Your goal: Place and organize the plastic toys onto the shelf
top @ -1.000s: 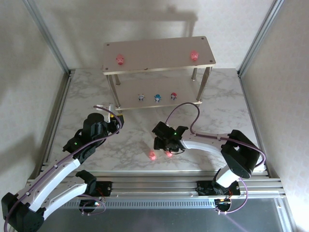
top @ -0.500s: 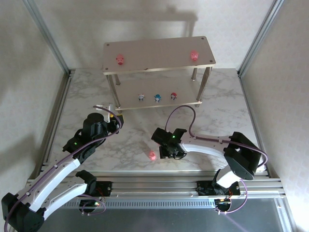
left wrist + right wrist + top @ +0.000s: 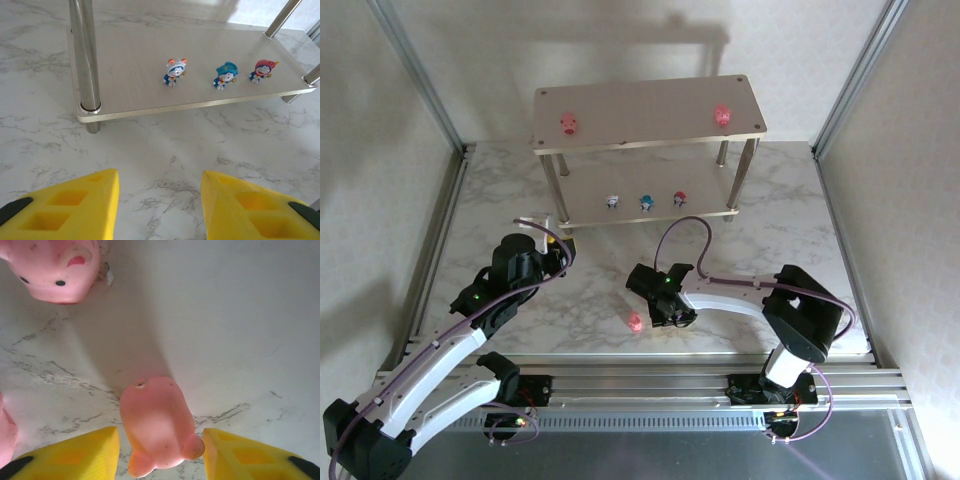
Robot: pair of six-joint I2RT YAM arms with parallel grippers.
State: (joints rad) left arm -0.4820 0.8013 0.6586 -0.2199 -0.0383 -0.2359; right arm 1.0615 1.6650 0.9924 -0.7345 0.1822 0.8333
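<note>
A pink toy [image 3: 157, 425] lies on the marble between the yellow fingers of my right gripper [image 3: 161, 432]. The right finger touches its foot and a thin gap shows on the left. A second pink toy [image 3: 55, 270] stands just ahead and another [image 3: 6, 435] is at the left edge. From above, my right gripper [image 3: 665, 312] sits beside a pink toy [image 3: 634, 322]. The shelf [image 3: 650, 112] carries two pink toys [image 3: 569, 124] [image 3: 722, 114] on top. On its lower board [image 3: 125, 75] stand the whitish-blue [image 3: 174, 71], blue [image 3: 225, 75] and red [image 3: 262, 70] toys. My left gripper [image 3: 160, 175] is open and holds nothing.
A silver shelf leg [image 3: 85, 55] stands ahead and left of my left gripper [image 3: 560, 250]. Aluminium frame posts [image 3: 420, 80] and white walls close in the marble table on both sides and at the back.
My right gripper has shifted slightly back over the pink toys and its jaws have narrowed round one of them. The left arm has stayed still.
</note>
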